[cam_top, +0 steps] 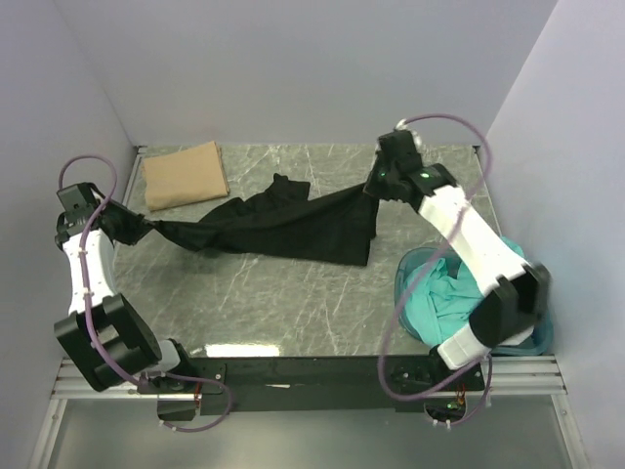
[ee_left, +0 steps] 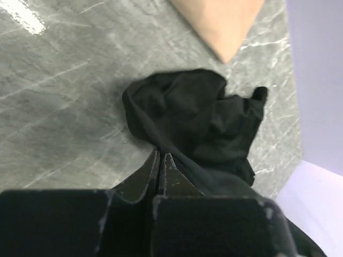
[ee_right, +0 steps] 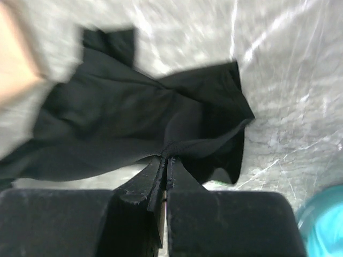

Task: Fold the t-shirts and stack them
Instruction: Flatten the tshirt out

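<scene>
Spreading looks to be the step: left hand [cam_top: 145, 231] and right hand [cam_top: 377, 188] each pinch tight on an edge of the black t-shirt [cam_top: 293, 227], strung across mid-frame over the tabletop [cam_top: 273, 313]. The next move probably calls for laying it flat, clear of the folded tan t-shirt [cam_top: 186, 176] at upper left.

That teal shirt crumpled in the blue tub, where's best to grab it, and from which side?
Pinch a raised fold of the teal shirt from straight above: it lies heaped inside the blue tub, whose wall blocks any sideways approach. The left gripper and right gripper are shut on the black shirt.
</scene>
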Tool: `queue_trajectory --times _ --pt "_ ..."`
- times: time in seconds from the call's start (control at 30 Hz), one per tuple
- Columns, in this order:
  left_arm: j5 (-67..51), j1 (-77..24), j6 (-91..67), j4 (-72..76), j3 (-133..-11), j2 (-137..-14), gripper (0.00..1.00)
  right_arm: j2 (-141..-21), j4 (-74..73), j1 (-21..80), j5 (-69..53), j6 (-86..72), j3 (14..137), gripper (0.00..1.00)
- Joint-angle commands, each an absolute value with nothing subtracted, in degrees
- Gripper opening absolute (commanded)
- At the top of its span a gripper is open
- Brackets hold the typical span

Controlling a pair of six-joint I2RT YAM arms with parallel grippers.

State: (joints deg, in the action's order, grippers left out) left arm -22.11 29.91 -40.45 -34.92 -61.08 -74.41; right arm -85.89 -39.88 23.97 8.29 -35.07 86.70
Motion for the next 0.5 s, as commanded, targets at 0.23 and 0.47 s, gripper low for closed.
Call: queue_trajectory --times 0.23,0.47 --pt "-21.4 30.0 -35.0 -30.0 -57.2 -79.8 0.0 -102.4 -41.4 22.2 2.8 -32.9 91.2 0.0" --pt "-20.8 30.1 -34.7 -28.7 -56.3 -80.1 0.01 -106.5 -37.7 18.4 -2.8 -34.2 92.2 0.07"
